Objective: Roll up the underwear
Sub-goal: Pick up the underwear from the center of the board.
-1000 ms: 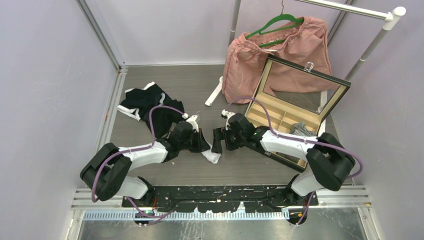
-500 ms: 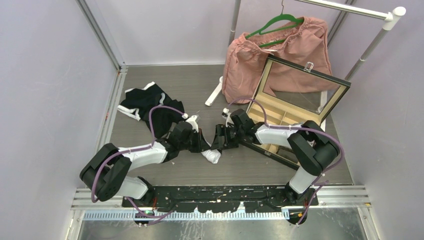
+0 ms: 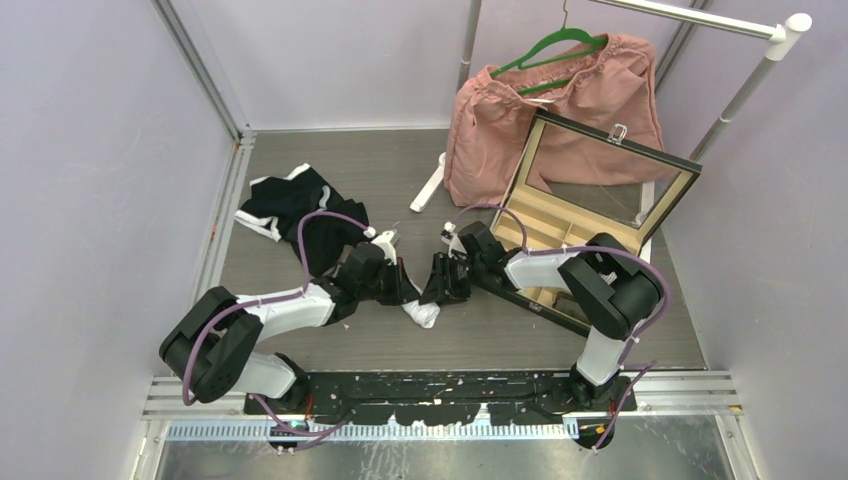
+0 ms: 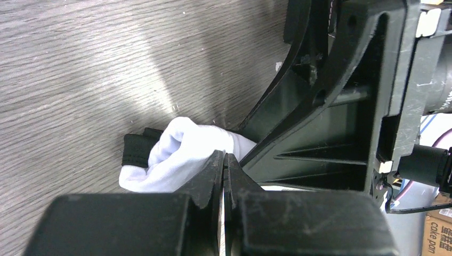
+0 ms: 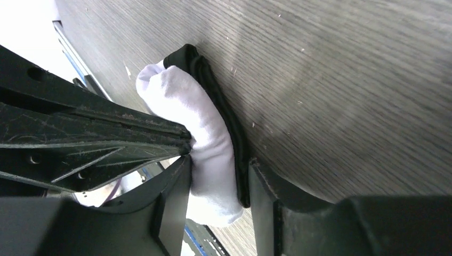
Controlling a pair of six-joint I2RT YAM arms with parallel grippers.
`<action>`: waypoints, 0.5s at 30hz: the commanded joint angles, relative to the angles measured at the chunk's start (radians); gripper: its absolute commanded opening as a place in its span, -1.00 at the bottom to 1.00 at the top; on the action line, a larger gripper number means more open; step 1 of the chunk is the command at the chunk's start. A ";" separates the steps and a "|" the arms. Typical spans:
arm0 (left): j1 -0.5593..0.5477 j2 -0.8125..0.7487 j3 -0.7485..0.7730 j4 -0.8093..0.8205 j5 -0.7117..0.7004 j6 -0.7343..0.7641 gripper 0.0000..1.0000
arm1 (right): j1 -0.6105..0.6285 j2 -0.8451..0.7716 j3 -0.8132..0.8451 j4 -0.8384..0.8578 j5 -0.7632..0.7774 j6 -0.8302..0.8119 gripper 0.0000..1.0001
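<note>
Sitting on the gray table (image 3: 500,335), on the near side and right between the two arms, is the white underwear (image 3: 425,314). It is bunched up into a small fat roll. A black band runs along one side of it. The roll lies flat on the wood.

The right gripper (image 5: 218,165) has one finger on each side of the roll. The white cloth touches one finger and the black band touches the other. The roll fills the space between them, so this gripper is squeezing the roll.

The left gripper (image 4: 224,156) comes in from the other side. Its two fingers are pressed tight together with no gap. Their tips push right against the white cloth and make a little dent in it. I cannot tell if any cloth is caught between the tips. The two grippers are almost nose to nose, with the roll at their tips.

Farther back, on the left part of the table, lies the black underwear (image 3: 290,205). It is a loose heap with some white edges. It is close beside the left gripper but well apart from the right one.

On the right stands a box (image 3: 555,232) with its lid (image 3: 600,175) up. Inside it are small compartments. The right arm reaches across its front corner. Behind the box a big pink garment (image 3: 500,120) hangs on a green hanger (image 3: 545,45) from a white rack (image 3: 740,95).
</note>
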 commanded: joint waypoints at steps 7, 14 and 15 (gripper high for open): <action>0.001 -0.004 -0.039 -0.110 -0.060 0.021 -0.99 | 0.002 0.062 -0.041 0.131 -0.045 0.048 -0.72; 0.002 -0.093 0.004 -0.197 -0.092 0.018 -0.99 | 0.003 0.011 -0.073 0.169 -0.039 0.041 -0.98; 0.003 -0.121 0.024 -0.248 -0.097 0.018 -0.99 | 0.003 0.000 -0.076 0.169 -0.036 0.036 -0.98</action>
